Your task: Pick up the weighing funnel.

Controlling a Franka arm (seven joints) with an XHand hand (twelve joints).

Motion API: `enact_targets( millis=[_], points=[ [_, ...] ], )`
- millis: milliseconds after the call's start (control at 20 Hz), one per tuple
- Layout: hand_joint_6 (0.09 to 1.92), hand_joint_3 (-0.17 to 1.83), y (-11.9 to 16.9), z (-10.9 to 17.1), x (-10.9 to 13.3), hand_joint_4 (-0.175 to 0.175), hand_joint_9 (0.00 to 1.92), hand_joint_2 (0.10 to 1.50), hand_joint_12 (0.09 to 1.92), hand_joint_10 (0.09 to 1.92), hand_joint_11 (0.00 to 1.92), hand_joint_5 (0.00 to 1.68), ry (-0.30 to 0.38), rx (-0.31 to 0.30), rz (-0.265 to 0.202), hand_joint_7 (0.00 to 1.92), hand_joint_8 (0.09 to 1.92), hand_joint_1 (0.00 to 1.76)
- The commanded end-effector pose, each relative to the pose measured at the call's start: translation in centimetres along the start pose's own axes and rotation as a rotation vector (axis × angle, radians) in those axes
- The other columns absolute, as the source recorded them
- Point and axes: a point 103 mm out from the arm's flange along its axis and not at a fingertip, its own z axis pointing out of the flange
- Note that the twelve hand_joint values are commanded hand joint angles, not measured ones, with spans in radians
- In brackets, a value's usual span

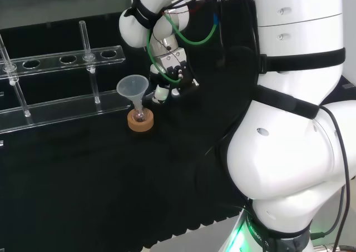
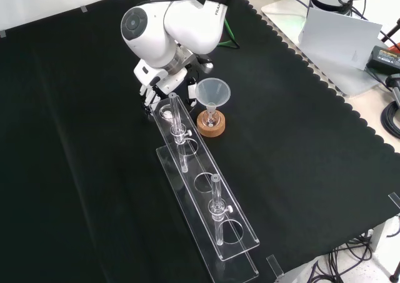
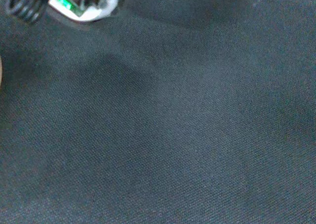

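In the head view the black and white hand (image 1: 168, 74) hangs low over the black cloth, just right of the funnel (image 1: 132, 87). In the front view the hand (image 2: 152, 83) sits under the arm's big white link, at the far end of the clear rack (image 2: 206, 214) and left of the funnel (image 2: 212, 92). What lies beneath the hand is plain black cloth. A blurred white part of the hand (image 3: 81, 1) shows in the wrist view, with plain cloth past it.
The funnel stands mouth up in a small flask on a cork ring (image 1: 140, 122), also seen in the front view as the cork ring (image 2: 211, 124). A long clear rack (image 1: 61, 104) with upright glass tubes runs along the head view's left. The cloth's scalloped edge (image 2: 325, 83) lies to the front view's right.
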Motion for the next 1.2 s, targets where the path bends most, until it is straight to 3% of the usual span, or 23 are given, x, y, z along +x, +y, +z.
enact_targets(
  millis=[50, 1200],
  points=[
    [0.09, 0.65, 0.15, -0.01, -0.37, -0.022, 0.73, 0.59, 1.28, 0.50, 0.47, 0.64, 0.002, -0.001, 0.008, 0.43, 0.66, 0.91],
    [0.20, 0.67, 1.10, 0.49, -0.14, -0.005, 0.74, 0.62, 1.27, 0.49, 0.49, 0.83, -0.001, 0.002, -0.002, 0.45, 0.65, 0.92]
  ],
)
